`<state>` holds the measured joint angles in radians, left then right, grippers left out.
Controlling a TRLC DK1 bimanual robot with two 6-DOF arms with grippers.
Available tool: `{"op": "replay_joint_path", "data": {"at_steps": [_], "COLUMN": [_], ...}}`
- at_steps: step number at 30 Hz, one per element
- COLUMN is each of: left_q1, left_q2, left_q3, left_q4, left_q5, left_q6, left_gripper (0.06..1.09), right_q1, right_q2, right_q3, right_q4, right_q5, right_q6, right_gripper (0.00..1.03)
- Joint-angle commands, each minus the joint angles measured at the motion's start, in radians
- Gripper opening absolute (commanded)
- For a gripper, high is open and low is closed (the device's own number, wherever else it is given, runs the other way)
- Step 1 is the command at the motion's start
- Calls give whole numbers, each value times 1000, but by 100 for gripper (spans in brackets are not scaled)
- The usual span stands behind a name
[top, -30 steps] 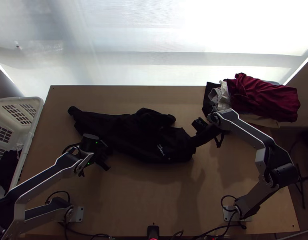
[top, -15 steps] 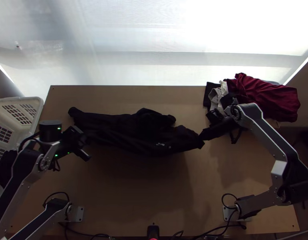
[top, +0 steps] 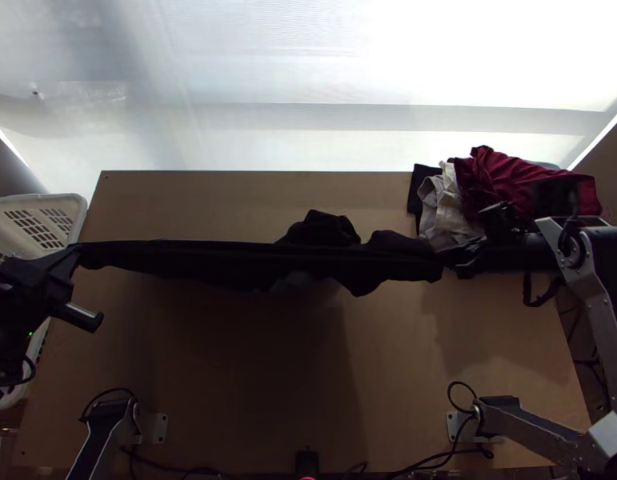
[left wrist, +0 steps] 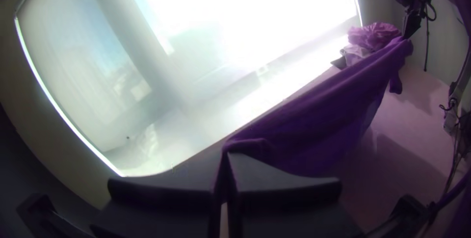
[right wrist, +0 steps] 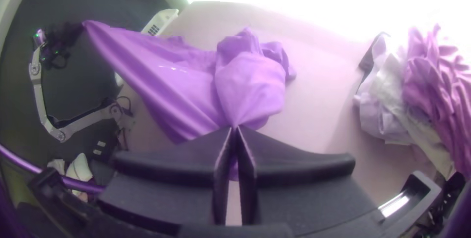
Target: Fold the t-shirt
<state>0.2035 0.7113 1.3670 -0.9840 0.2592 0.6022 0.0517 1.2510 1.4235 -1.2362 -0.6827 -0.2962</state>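
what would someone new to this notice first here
The black t-shirt, stretched taut across the table between the left gripper and the right gripper, catches the eye first. Next come the bright window beyond the table's far edge and the dark red cloth heaped at the table's far right corner.

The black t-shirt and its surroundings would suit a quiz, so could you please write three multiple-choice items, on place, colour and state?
1. In the top view, where is the white basket?
A) Far edge
B) Left edge of the table
C) Between the arms' bases

2. What colour is the pile's top cloth?
A) Dark red
B) Yellow
C) Green

3. How is the t-shirt?
A) Folded square
B) Balled up
C) Stretched between grippers

1 B: its rim shows there.
2 A: red fabric covers paler cloth.
3 C: the left gripper and right gripper pinch opposite ends.
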Motion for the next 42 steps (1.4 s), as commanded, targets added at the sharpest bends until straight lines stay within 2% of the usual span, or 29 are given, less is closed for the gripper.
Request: {"op": "replay_joint_path", "data": {"at_steps": [1,6,9,11,12,16,18,20,23,26,29,33,37,39,42], "left_q1": [36,36,34,33,33,31,57,76,80,88,86,91,94,111,103], "left_q2": [-161,-277,-314,-339,-345,-372,-372,-366,-366,-391,-404,-363,-211,-113,85], "left_q3": [86,84,93,81,75,17,1,6,1,-95,-267,-508,-646,-687,-704], "left_q4": [-30,-16,24,94,125,271,344,404,424,446,531,728,953,1059,1199], "left_q5": [12,12,12,9,11,20,71,92,95,100,97,97,97,97,89], "left_q6": [-10,-19,-74,-156,-209,-386,-481,-538,-562,-552,-467,-352,-334,-332,-332], "left_gripper": [10,10,10,10,10,10,10,10,10,10,10,10,10,10,10], "right_q1": [57,108,103,91,80,10,8,-6,-24,-53,-53,-39,8,68,183], "right_q2": [-254,-407,-469,-515,-536,-581,-595,-605,-613,-624,-611,-538,-395,-289,-107], "right_q3": [58,137,201,212,209,189,189,195,207,157,34,-152,-256,-294,-325], "right_q4": [-8,20,87,170,207,345,405,449,452,455,521,666,828,880,948], "right_q5": [-11,-9,-2,41,57,66,66,64,54,48,48,48,71,104,213], "right_q6": [48,131,227,310,324,428,480,522,545,546,552,551,522,473,350], "right_gripper": [3,3,3,3,3,3,3,3,3,3,3,3,3,3,3]}}
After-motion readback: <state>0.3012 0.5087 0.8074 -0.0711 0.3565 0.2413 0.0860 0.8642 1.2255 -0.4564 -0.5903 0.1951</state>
